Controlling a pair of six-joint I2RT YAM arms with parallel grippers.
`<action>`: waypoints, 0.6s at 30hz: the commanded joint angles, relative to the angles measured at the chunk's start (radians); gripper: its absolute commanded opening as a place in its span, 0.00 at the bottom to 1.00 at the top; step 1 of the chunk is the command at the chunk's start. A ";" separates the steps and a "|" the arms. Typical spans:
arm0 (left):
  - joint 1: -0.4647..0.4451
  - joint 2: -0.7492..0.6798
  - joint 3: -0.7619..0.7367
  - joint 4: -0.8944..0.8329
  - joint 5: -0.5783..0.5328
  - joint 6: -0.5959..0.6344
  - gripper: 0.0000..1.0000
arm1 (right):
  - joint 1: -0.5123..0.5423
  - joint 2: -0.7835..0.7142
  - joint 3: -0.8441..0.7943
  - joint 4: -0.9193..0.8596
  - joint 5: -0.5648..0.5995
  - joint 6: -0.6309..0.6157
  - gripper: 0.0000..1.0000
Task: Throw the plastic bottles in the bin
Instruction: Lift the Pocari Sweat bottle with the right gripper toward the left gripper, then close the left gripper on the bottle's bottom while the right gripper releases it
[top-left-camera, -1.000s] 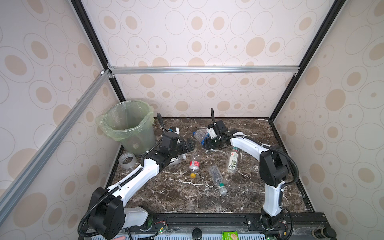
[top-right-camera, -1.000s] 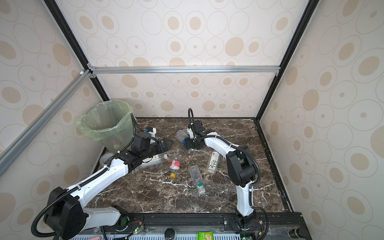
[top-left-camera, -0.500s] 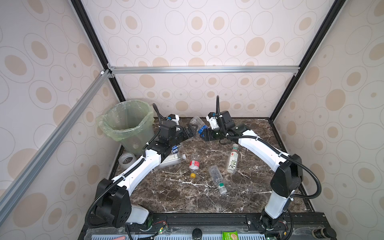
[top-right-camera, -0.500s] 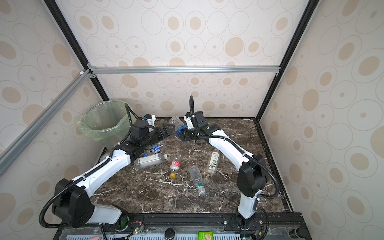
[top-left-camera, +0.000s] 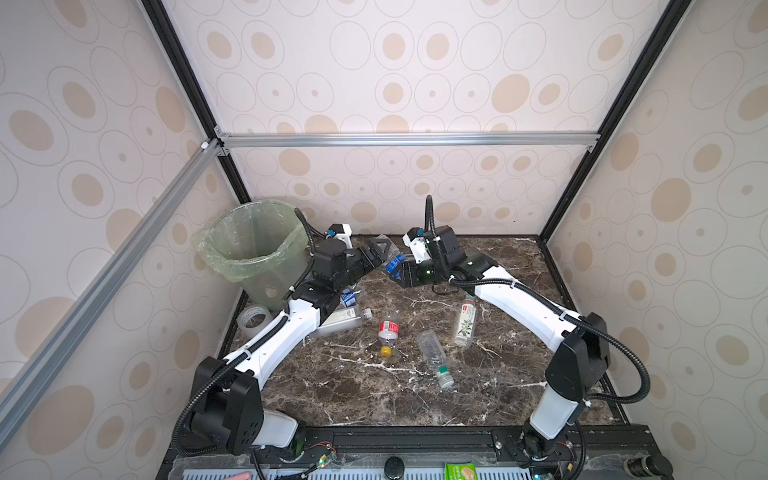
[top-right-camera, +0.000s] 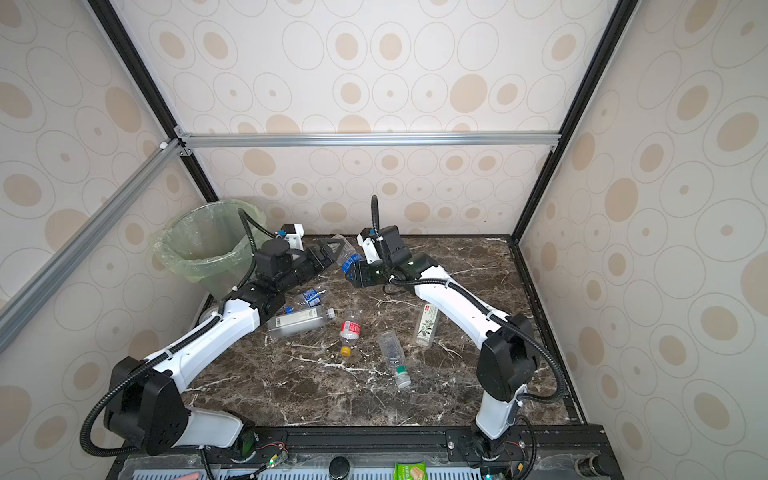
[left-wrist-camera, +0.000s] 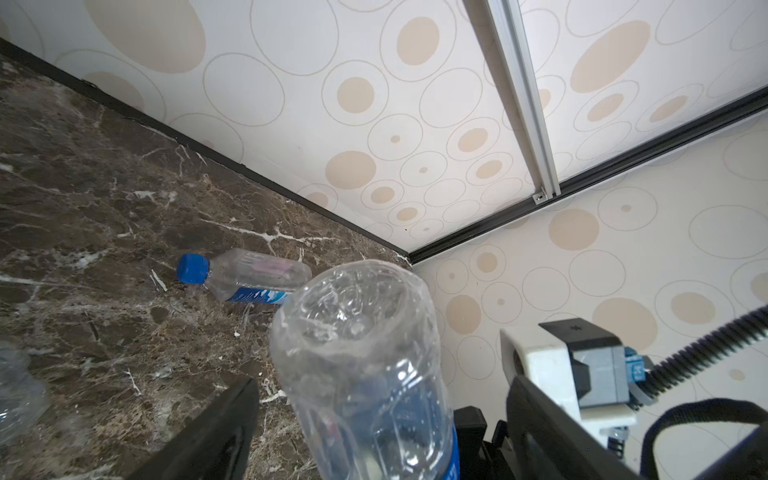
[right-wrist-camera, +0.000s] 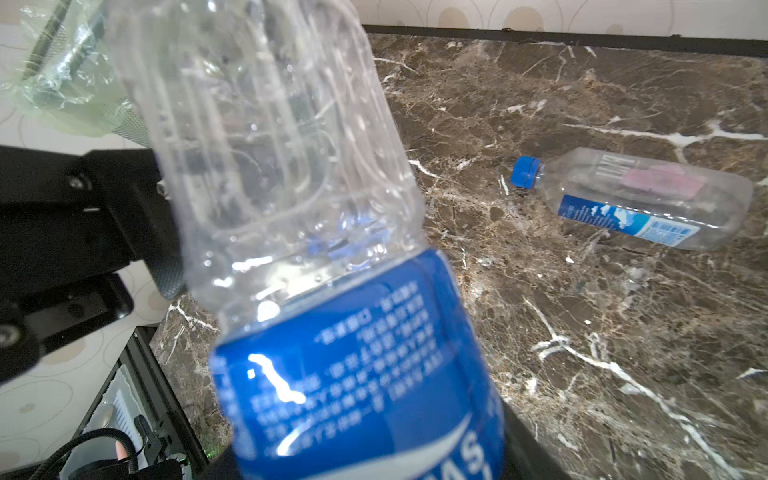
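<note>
Several clear plastic bottles (top-left-camera: 388, 332) left on my marble counter (top-left-camera: 374, 395); right fingers (top-left-camera: 405, 274) clamp a blue-labelled bottle (right-wrist-camera: 353, 374), left fingers (left-wrist-camera: 220, 432) open around it.

Bin (top-left-camera: 253, 249) rear left on table (top-left-camera: 374, 399). Tape roll (top-left-camera: 254, 320) just before it, at table's left edge. Raised bottle (top-left-camera: 395, 262) right of bin, between left pincer (top-left-camera: 380, 251) and right pincer (top-left-camera: 405, 272). Loose bottles (top-left-camera: 388, 332) lie mid-table, before both pincers.

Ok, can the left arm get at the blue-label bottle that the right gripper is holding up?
Probably yes. The left gripper is open, its jaws either side of the clear end of the bottle, with gaps on both sides. The right gripper holds the blue-label end. Nothing sits between them.
</note>
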 joint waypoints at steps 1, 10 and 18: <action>0.008 0.010 0.001 0.057 0.006 -0.026 0.89 | 0.014 -0.041 -0.005 0.034 -0.018 0.012 0.62; 0.009 0.010 -0.006 0.063 -0.010 -0.019 0.69 | 0.025 -0.056 -0.009 0.044 -0.040 0.014 0.63; 0.014 0.007 -0.013 0.064 -0.014 -0.025 0.51 | 0.028 -0.055 -0.013 0.043 -0.057 0.002 0.67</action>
